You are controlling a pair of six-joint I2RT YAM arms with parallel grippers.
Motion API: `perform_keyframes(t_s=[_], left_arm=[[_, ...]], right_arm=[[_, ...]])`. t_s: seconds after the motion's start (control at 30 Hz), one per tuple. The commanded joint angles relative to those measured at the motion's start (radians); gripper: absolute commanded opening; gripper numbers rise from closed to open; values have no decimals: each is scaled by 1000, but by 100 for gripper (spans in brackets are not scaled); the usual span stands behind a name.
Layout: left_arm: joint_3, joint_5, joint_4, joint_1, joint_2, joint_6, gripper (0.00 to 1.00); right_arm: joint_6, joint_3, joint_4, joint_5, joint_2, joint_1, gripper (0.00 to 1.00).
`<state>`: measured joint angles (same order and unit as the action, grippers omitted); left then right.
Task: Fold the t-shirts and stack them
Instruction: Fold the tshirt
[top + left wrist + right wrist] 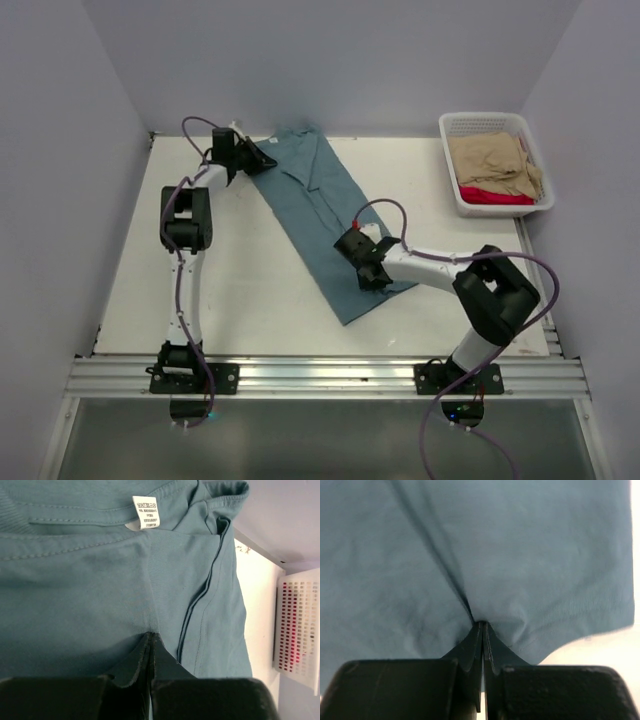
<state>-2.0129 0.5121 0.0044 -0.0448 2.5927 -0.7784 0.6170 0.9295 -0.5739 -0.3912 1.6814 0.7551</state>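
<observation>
A large teal-blue t-shirt (310, 200), folded into a long strip, lies diagonally across the table. My left gripper (268, 160) is shut on its collar end at the far left. The left wrist view shows the jaws (151, 636) pinching teal cloth (100, 595) just below the white neck label (145, 512). My right gripper (368, 270) is shut on the shirt close to its hem; in the right wrist view the gripper (482, 625) gathers a pucker of cloth (495, 545). A tan t-shirt (495, 160) and a red t-shirt (495, 196) lie in the basket.
The white mesh basket (495, 120) stands at the far right corner, and its side also shows in the left wrist view (297, 630). White walls close in the table (250, 280) on three sides. A metal rail (320, 378) runs along the near edge.
</observation>
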Motion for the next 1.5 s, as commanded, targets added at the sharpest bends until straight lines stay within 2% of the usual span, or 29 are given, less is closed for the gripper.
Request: perform_keyframes(t_s=[0.0, 0.17, 0.53, 0.67, 0.8, 0.9, 1.13, 1.27, 1.33, 1.47], left_arm=[[-78, 37, -52, 13, 105, -44, 0], [-159, 86, -34, 13, 179, -100, 0], [-193, 173, 51, 13, 224, -167, 0], [-141, 181, 68, 11, 190, -153, 0], [0, 172, 86, 11, 126, -119, 0], [63, 172, 103, 11, 89, -101, 0], [68, 186, 79, 2, 34, -65, 0], [71, 166, 68, -1, -40, -27, 0], [69, 163, 86, 0, -78, -31, 0], [49, 170, 89, -1, -115, -48, 0]], right_arm=[[55, -57, 26, 368, 147, 156, 0], [75, -26, 74, 488, 167, 257, 0], [90, 75, 60, 581, 164, 441, 0], [112, 80, 49, 586, 147, 493, 0], [135, 65, 17, 572, 107, 533, 0], [145, 52, -10, 548, 78, 547, 0], [86, 135, -116, 448, -1, 552, 0], [17, 250, -152, 413, -136, 552, 0], [-40, 304, -175, 341, -166, 544, 0], [-128, 481, -221, 250, -157, 433, 2]])
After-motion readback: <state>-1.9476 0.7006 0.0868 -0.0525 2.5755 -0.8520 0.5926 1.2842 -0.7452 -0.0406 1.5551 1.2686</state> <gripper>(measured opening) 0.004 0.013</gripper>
